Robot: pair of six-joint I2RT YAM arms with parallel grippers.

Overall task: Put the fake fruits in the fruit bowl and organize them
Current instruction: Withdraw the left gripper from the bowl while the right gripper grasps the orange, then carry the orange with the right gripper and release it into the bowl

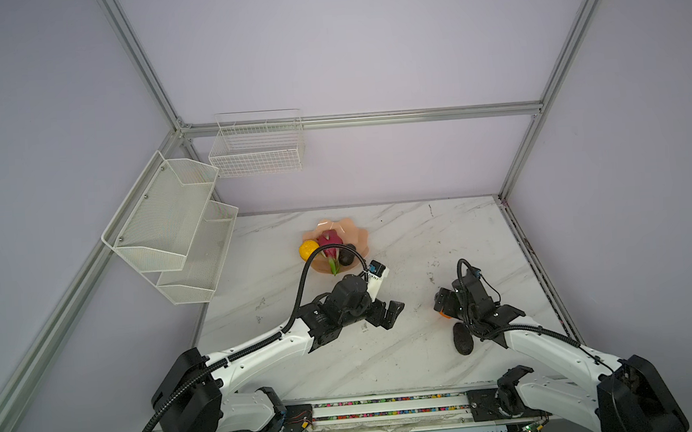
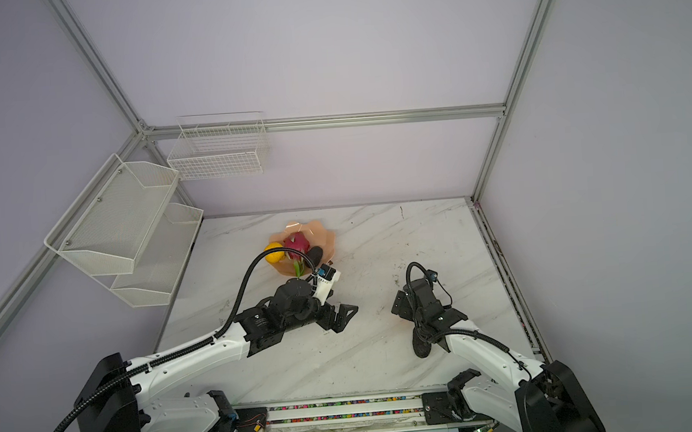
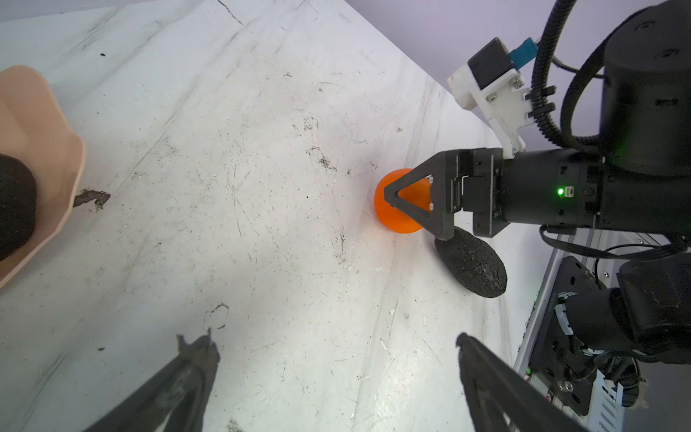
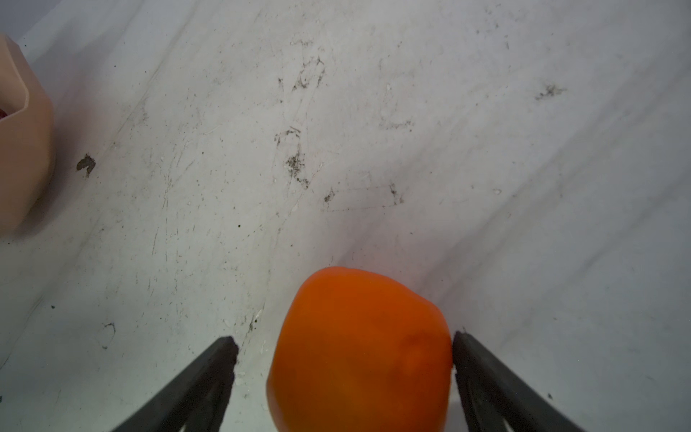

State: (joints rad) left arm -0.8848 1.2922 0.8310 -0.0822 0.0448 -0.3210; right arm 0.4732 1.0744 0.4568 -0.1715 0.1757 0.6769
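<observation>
The right gripper [image 4: 344, 339] straddles the round glossy orange fruit [image 4: 359, 351], jaws spread, 1 finger [image 4: 471, 359] touching. Centre it before squeezing, or it may roll.

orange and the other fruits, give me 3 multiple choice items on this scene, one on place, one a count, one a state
1. Where is the orange?
A. in the fruit bowl
B. on the table, between the jaws of the right gripper
C. in a wire basket

2. How many dark avocados show in the top views?
A. one
B. two
C. four

3. What state is the left gripper in?
A. open and empty
B. shut on an avocado
C. shut on the dragon fruit

Answers
1 B: the right wrist view shows it on the marble with a finger on either side.
2 B: one avocado lies in the fruit bowl, another on the table by the right arm.
3 A: its fingers stand wide apart over bare table.
</observation>
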